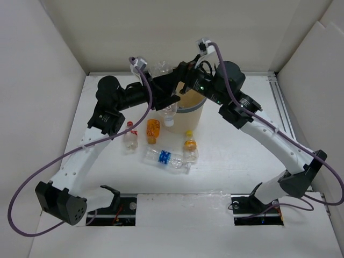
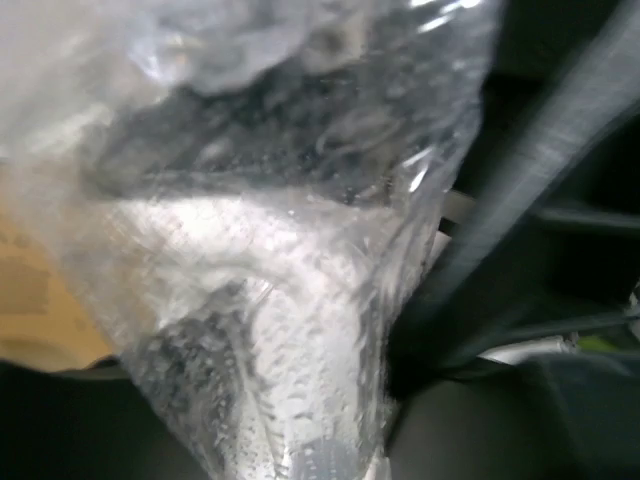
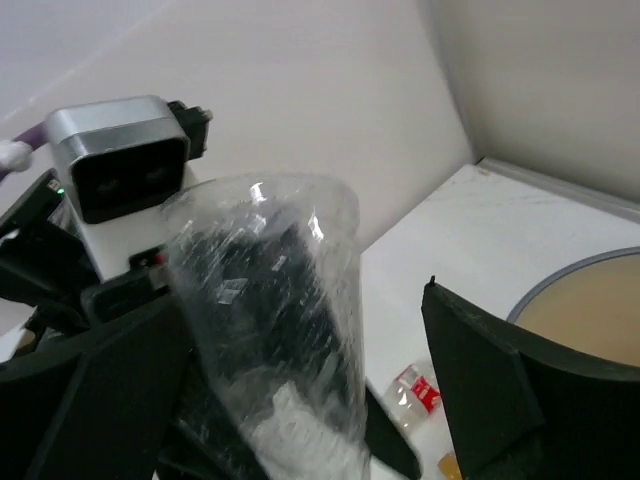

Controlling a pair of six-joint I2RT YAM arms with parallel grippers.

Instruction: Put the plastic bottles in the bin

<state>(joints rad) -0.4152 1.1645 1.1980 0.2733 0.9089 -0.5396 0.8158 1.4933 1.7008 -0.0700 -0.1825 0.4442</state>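
Note:
My left gripper (image 1: 167, 80) is shut on a crumpled clear plastic bottle (image 1: 160, 68) and holds it up beside the tan bin (image 1: 192, 114). That bottle fills the left wrist view (image 2: 280, 260). My right gripper (image 3: 300, 395) is open around the same bottle (image 3: 275, 340), which stands close to its left finger (image 3: 100, 400), with a gap to the right finger (image 3: 490, 390). The bin's grey rim (image 3: 560, 275) shows at the right of that view. Several other bottles lie in front of the bin: red-capped (image 1: 129, 137), short orange (image 1: 153, 130), orange-capped (image 1: 190, 148) and blue-labelled (image 1: 165, 158).
White walls close in the table at the back and both sides. The two arms cross above the bin's far-left rim. The left wrist camera housing (image 3: 120, 155) sits close to my right gripper. A purple cable (image 1: 32, 183) loops along the left arm.

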